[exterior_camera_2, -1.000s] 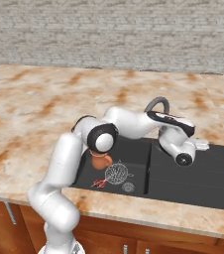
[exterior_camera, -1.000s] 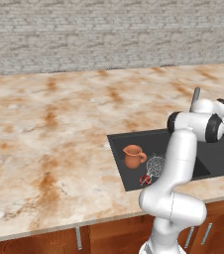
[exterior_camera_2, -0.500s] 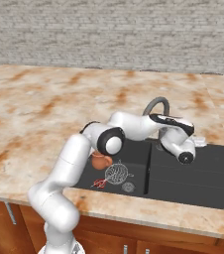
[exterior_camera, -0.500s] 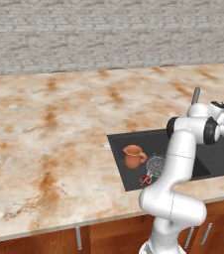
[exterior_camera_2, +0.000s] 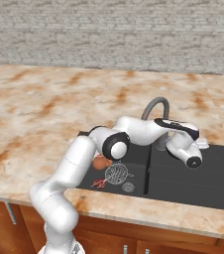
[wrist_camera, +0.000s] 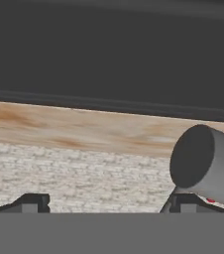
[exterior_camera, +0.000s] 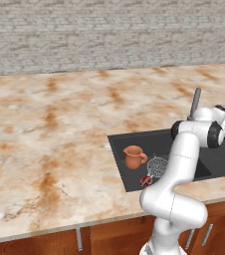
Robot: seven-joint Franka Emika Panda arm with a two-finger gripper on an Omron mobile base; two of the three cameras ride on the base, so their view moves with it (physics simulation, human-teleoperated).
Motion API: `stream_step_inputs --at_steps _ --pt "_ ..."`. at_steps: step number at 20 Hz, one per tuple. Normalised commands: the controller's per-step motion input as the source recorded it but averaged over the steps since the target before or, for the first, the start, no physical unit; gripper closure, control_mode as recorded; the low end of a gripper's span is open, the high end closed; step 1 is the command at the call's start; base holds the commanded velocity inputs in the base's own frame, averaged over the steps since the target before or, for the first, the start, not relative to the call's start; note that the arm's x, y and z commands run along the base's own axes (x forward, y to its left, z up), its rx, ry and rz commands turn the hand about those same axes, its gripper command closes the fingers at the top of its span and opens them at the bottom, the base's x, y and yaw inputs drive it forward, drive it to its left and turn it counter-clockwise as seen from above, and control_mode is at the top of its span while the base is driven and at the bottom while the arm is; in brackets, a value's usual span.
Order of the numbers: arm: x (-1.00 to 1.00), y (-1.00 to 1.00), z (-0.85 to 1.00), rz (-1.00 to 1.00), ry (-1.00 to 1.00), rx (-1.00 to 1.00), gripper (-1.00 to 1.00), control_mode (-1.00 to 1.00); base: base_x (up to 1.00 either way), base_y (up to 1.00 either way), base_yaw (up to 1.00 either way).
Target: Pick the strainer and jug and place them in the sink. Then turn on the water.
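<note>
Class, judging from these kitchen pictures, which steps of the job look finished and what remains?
Done: the jug and strainer lie in the sink. In hand: nothing is held; the open gripper sits by the faucet. Left: turning on the water.

Sink [exterior_camera_2: 193,186]: recessed in the marbled counter [exterior_camera_2: 44,104], beneath the gripper [exterior_camera_2: 199,149].
Jug [exterior_camera_2: 100,162]: seen in the left basin, well left of the gripper, partly hidden by the arm.
Strainer [exterior_camera_2: 117,173]: laid just beside the jug, red handle end toward the front.
Faucet [exterior_camera_2: 156,106]: arched just behind and left of the gripper.
</note>
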Motion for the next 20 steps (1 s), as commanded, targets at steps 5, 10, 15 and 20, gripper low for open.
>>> stream_step_inputs --at_steps 5,10,15,20 --pt "-0.04 0.08 -0.36 0.04 0.00 0.00 -1.00 -1.00 0.00 0.00 0.00" --pt "0.15 0.11 -0.27 0.01 0.06 0.00 -1.00 -1.00 0.00 0.00 0.00" --pt "0.73 0.00 -0.33 -0.18 0.19 0.00 -1.00 -1.00 0.00 0.00 0.00" --pt "-0.17 -0.24 -0.25 -0.21 0.01 0.01 -1.00 -1.00 0.00 0.00 0.00"
